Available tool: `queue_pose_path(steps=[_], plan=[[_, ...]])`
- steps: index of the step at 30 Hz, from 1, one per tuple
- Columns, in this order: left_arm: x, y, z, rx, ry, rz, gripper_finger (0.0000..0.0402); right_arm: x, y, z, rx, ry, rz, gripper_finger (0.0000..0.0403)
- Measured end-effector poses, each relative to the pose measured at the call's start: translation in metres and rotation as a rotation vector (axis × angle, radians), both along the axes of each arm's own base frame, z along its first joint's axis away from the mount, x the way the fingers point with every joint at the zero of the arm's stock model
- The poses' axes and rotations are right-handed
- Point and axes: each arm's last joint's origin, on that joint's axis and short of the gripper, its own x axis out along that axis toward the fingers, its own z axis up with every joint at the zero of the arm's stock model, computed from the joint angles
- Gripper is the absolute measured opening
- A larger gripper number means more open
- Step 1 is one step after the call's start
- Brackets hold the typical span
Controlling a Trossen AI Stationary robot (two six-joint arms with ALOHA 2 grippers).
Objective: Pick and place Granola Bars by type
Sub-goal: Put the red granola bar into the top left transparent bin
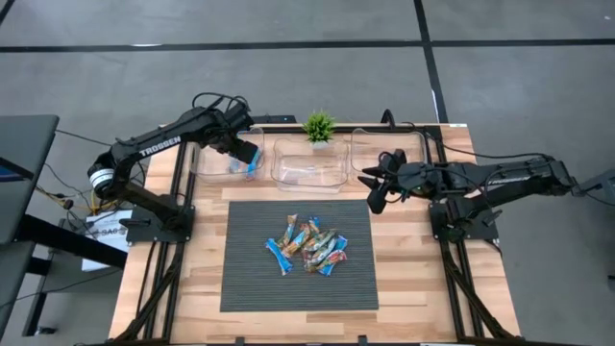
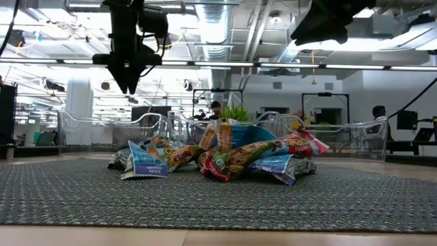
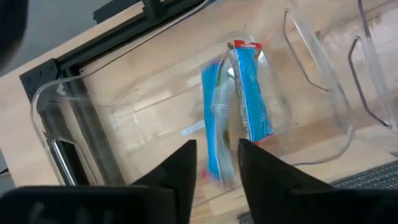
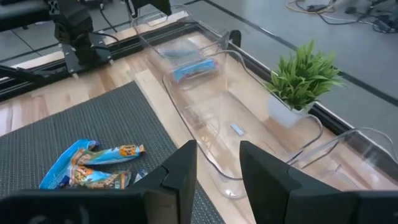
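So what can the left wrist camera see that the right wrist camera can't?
Only the left wrist view shows two blue bars: one lying in the left bin, another blurred beside it, over the bin, with the left gripper open above.

Only the right wrist view shows the pile on the mat, the plant and the open right gripper.

Both show the left bin with blue inside.

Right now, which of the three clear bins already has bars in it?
The left bin, under the left pincer: blue bars lie in it. The middle bin and right bin show none. The rest sit piled on the mat.
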Motion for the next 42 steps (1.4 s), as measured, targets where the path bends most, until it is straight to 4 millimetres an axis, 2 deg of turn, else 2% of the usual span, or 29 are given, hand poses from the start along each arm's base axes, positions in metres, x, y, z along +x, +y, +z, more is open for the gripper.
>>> queue_pose_path(steps=[5,10,13,16,20,25,30,36,42], plan=[[0.003,-0.001,0.0,-0.012,-0.03,-0.032,0.0152,0.0,0.0,0.0,0.01,0.001,0.016,0.0113],[0.025,-0.013,0.004,-0.072,-0.2,-0.217,0.0153,0.0,0.001,0.0,0.018,0.002,0.031,0.0113],[0.042,-0.03,0.007,-0.096,-0.301,-0.364,0.0148,0.001,0.003,-0.001,0.039,0.011,0.098,0.0113],[0.058,-0.052,0.01,-0.108,-0.369,-0.518,0.0143,0.001,0.009,-0.001,0.074,0.029,0.246,0.0113],[0.074,-0.08,0.014,-0.083,-0.428,-0.704,0.0142,0.006,0.025,-0.007,0.11,0.077,0.463,0.0113],[0.088,-0.117,0.026,-0.036,-0.542,-0.949,0.0142,0.015,0.047,-0.025,0.153,0.188,0.592,0.0113],[0.084,-0.143,0.036,-0.023,-0.59,-1.064,0.0142,0.03,0.066,-0.05,0.193,0.307,0.621,0.0113],[0.069,-0.154,0.045,0.019,-0.569,-1.042,0.0142,0.054,0.084,-0.08,0.235,0.367,0.696,0.0113],[0.041,-0.154,0.025,-0.011,-0.646,-0.926,0.0142,0.074,0.088,-0.109,0.257,0.404,0.696,0.0113]])
